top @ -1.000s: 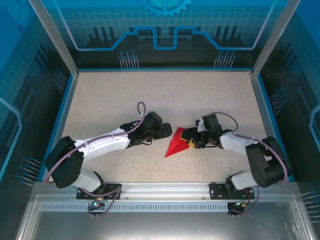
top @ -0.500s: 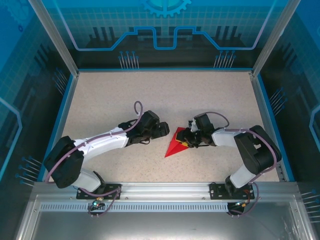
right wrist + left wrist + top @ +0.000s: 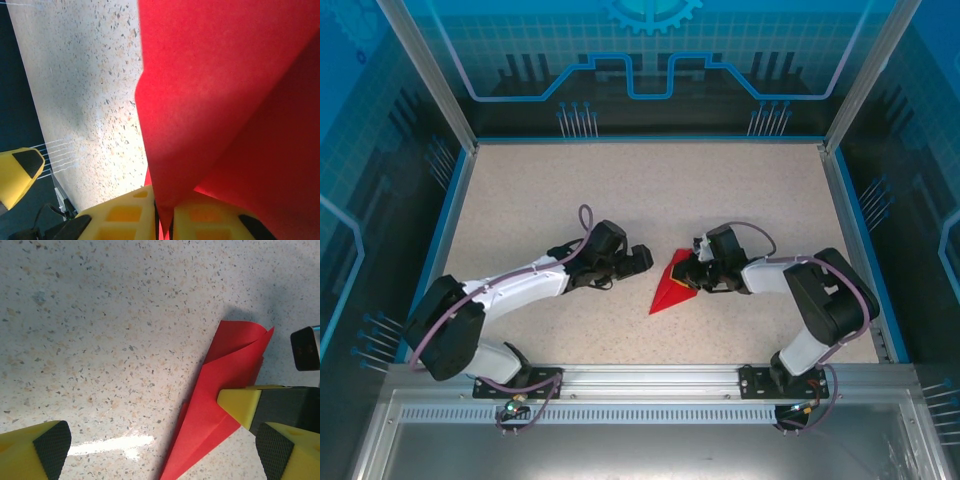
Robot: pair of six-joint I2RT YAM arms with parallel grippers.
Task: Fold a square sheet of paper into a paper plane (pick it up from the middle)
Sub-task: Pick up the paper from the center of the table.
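Pinching the fold
Right gripper (image 3: 693, 279) clamps the paper plane (image 3: 670, 290), seemingly to sharpen its crease; left gripper (image 3: 643, 259) hovers near, jaws apart.

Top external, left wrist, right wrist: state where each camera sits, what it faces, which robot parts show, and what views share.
Top external: above and behind the bases, looking down on the table; both arms, left gripper, right gripper show.
Left wrist: on that wrist, facing the table; its open fingers at the bottom corners.
Right wrist: on that wrist, close behind its fingers, shut on the paper plane.
Shared: all show the paper plane.
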